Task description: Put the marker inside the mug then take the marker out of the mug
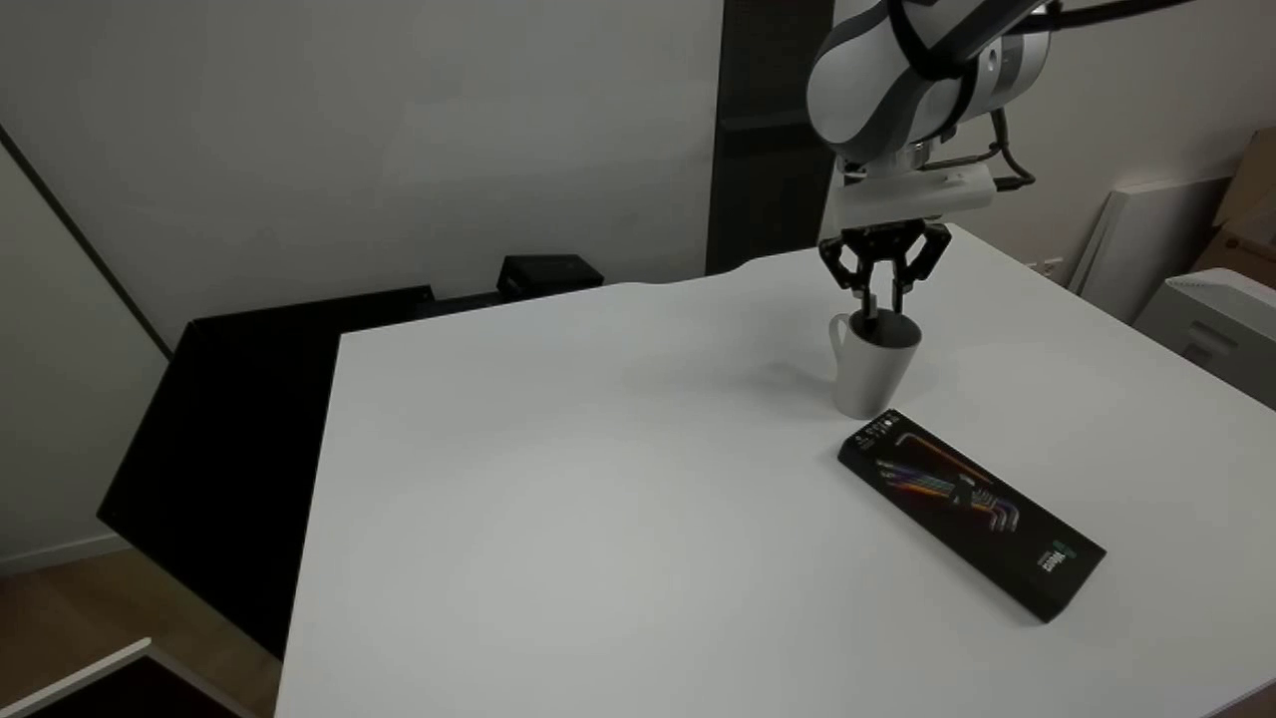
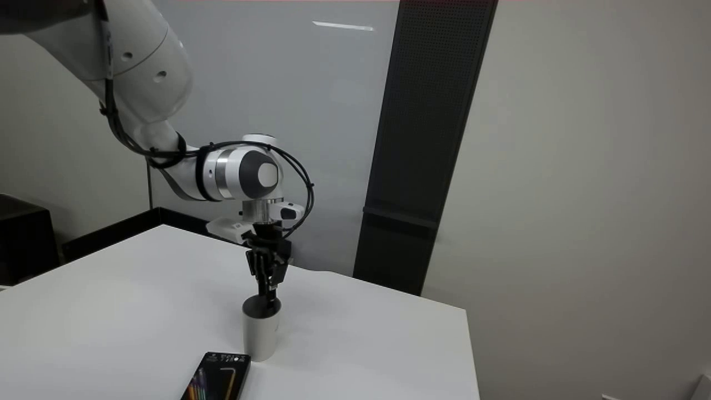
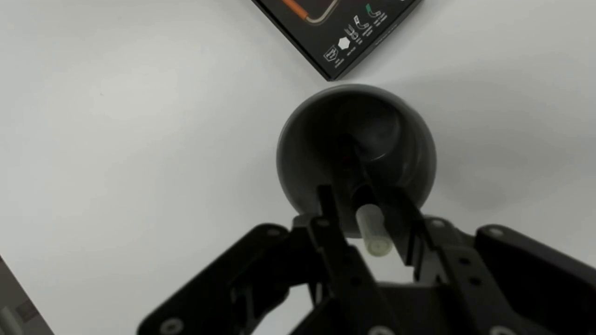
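Observation:
The white mug [image 1: 869, 377] stands upright on the white table in both exterior views [image 2: 260, 338]. In the wrist view I look down into its dark inside [image 3: 307, 125]. The marker [image 3: 372, 228] stands tilted in the mug, its white end sticking up above the rim and its black part going down inside. My gripper [image 3: 364, 191] is over the mug, fingers pointing down at its mouth, one on each side of the marker. A gap shows between the marker and the left finger, so the jaws are open around it. The marker's lower end is lost in shadow.
The flat black case [image 1: 972, 514] with coloured print lies on the white table [image 1: 558, 519] close beside the mug; its corner [image 3: 335, 56] nearly meets the mug in the wrist view. The mug's handle [image 1: 837, 334] points away from the case. A wall stands behind the table.

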You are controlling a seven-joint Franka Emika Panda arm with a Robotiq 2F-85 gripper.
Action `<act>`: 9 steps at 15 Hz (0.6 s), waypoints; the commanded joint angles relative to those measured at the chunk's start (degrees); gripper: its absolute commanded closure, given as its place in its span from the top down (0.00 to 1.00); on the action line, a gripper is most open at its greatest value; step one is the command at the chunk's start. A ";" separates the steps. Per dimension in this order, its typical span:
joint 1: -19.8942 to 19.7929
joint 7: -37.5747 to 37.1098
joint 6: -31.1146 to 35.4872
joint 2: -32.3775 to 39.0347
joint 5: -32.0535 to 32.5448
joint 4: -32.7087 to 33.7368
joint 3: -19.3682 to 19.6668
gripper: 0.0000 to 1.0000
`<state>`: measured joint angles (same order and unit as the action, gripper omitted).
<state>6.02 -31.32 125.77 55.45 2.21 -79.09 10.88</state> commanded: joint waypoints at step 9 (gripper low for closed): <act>-0.11 0.05 4.20 -0.53 0.56 -1.78 0.72 0.49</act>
<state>5.88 -31.20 129.02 55.46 2.30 -79.77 11.40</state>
